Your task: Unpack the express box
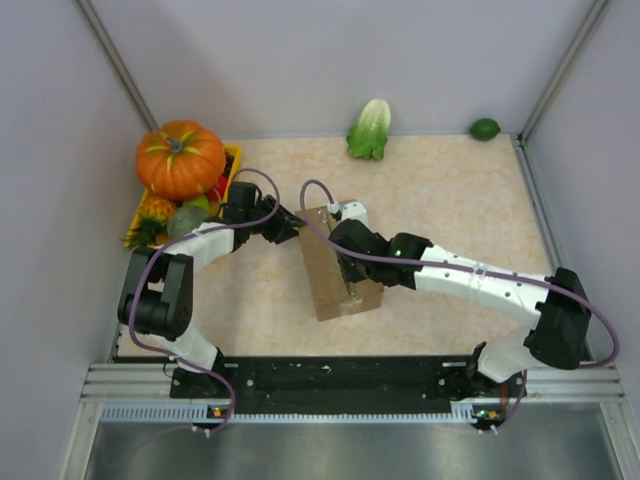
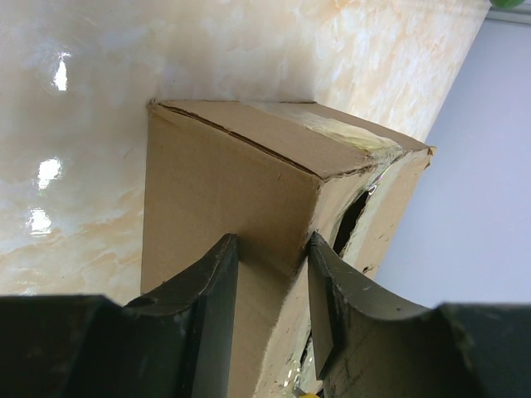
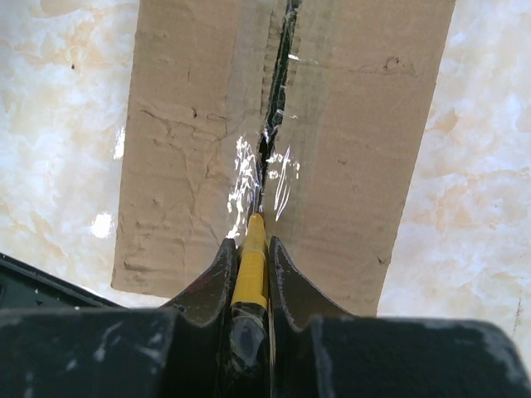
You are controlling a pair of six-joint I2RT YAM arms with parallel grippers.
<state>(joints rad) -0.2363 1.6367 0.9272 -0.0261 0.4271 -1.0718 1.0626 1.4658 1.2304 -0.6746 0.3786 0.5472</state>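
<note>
The box (image 1: 325,275) lies mid-frame on the bench (image 1: 450,190), its flaps still down and nothing taken out. Its taped seam (image 3: 274,141) gapes, with the tape torn along much of it, so slitting looks well along. The right end effector (image 3: 250,243) is clamped on a yellow cutter (image 3: 251,265) at that seam. At the box's upper-left corner, the left end effector (image 2: 270,249) pinches an edge, seemingly steadying it. Folding back the flaps and emptying remain.

Top view looks down from behind; both wrist views closely face the express box (image 2: 216,191).
</note>
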